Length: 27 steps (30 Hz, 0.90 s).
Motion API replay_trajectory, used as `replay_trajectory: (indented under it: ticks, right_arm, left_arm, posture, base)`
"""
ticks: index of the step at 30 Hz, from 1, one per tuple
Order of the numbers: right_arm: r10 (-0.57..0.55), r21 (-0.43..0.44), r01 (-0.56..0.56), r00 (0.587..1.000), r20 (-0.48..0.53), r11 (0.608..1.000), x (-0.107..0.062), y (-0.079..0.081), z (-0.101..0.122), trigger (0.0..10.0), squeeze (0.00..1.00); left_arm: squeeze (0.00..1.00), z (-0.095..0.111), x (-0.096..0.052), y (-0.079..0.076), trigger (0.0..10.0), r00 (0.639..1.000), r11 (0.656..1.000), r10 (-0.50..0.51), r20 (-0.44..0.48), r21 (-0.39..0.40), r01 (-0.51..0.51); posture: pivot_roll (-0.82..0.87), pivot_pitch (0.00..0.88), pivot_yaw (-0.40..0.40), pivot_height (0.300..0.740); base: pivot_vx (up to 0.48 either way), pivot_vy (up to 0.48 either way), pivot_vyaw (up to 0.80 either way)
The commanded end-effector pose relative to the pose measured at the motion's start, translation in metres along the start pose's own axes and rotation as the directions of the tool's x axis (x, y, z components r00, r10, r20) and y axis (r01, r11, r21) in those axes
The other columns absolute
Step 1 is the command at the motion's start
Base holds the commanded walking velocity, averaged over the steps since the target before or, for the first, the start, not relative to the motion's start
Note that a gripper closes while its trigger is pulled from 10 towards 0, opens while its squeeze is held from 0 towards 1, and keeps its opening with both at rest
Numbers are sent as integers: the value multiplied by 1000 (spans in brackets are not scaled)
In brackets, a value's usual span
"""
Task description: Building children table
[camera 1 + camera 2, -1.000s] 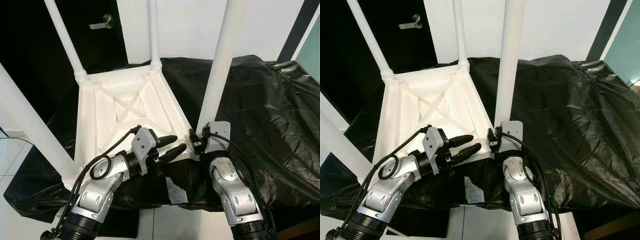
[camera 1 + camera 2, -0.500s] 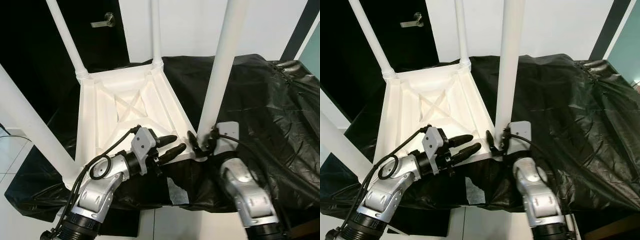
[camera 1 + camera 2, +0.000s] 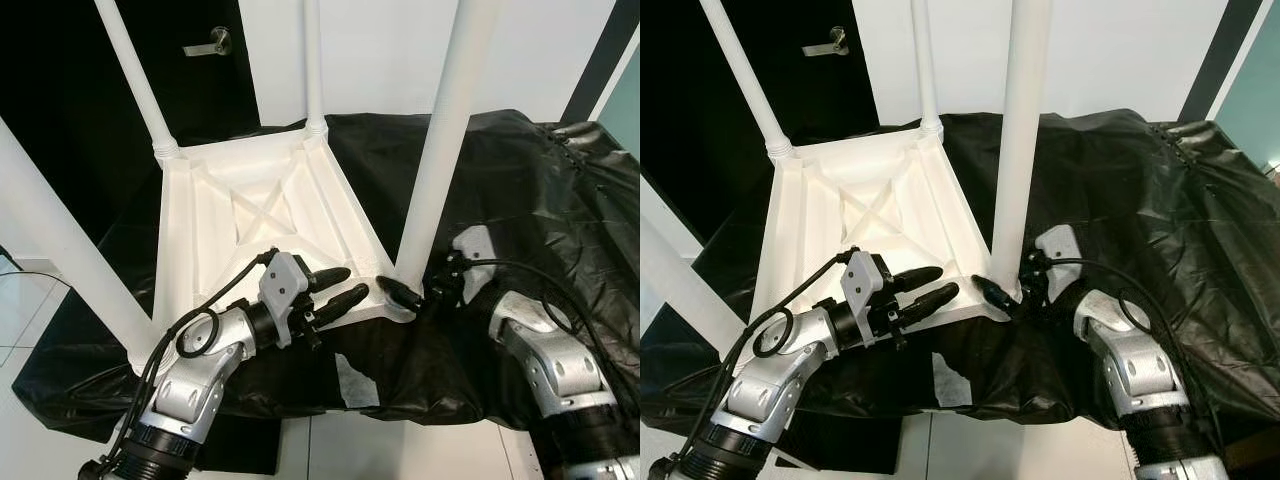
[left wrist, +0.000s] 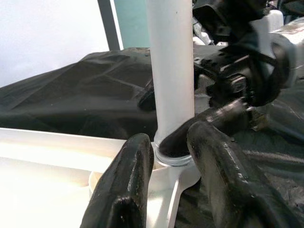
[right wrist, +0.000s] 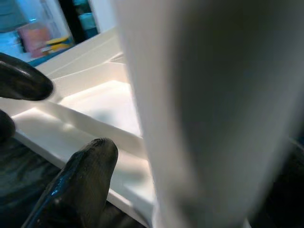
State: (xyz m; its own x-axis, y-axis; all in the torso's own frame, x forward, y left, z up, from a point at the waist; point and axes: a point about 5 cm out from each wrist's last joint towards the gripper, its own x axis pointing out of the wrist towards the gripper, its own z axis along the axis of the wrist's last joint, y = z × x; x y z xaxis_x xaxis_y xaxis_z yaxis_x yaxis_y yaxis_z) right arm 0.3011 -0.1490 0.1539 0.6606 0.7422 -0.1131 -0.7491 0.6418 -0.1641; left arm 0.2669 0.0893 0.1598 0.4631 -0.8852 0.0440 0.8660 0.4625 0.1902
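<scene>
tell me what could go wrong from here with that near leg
1. The right gripper stands open around the leg's base, so the tall leg could lean or bind in its socket.
2. The table lies upside down on a loose black sheet; it could slide when pushed.
3. The left gripper hangs open over the rim, so nothing steadies the table.

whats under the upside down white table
A crumpled black sheet lies under the upside-down white table, draping off the front edge. Whatever surface supports the sheet is covered and cannot be seen.
</scene>
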Motion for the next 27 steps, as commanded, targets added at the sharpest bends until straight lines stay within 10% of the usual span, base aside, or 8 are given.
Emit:
replay_trajectory:
  ticks: [1,3,4,7,19,20,23,27]
  right_arm:
    - [49,-13,-49,999,-13,999,4,1,-2,10000,0]
    - [57,-13,-58,998,-14,998,5,1,-2,10000,0]
    - [87,-25,-88,996,-34,996,9,2,-5,2667,0]
    - [135,-51,-140,986,-93,989,14,2,-14,0,0]
    - [123,12,-122,986,-112,992,10,-1,-24,0,0]
    - [97,38,-94,990,-102,995,9,-2,-24,8039,0]
    - [56,55,-51,993,-108,997,9,-1,-26,10000,0]
    - [-48,58,56,989,-140,997,11,1,-33,10000,0]
  left_arm:
    - [0,1,-1,4,10000,1000,1000,7,-6,15,-7]
    - [0,1,-1,4,10000,1000,1000,8,-6,15,-8]
    - [0,2,-1,4,10000,1000,1000,10,-4,16,-10]
    - [0,2,-1,4,10000,1000,1000,19,-2,18,-19]
    - [0,1,-4,2,10000,999,999,39,-1,11,-39]
    - [0,1,-4,2,10000,999,999,39,-1,11,-39]
    - [0,1,-4,2,10000,999,999,40,-1,10,-40]
    - [0,0,-5,1,10000,999,999,34,-8,10,-33]
  posture:
    - [-32,0,23,740]
    - [-32,0,23,740]
    - [-21,0,15,740]
    - [-5,0,3,740]
    - [-1,0,-8,740]
    - [-2,0,-8,740]
    - [-8,0,-7,740]
    - [-19,0,-2,740]
  base:
    - [0,0,0]
    - [0,0,0]
    - [0,0,0]
    - [0,0,0]
    - [0,0,0]
    - [0,0,0]
    - [0,0,0]
    - [0,0,0]
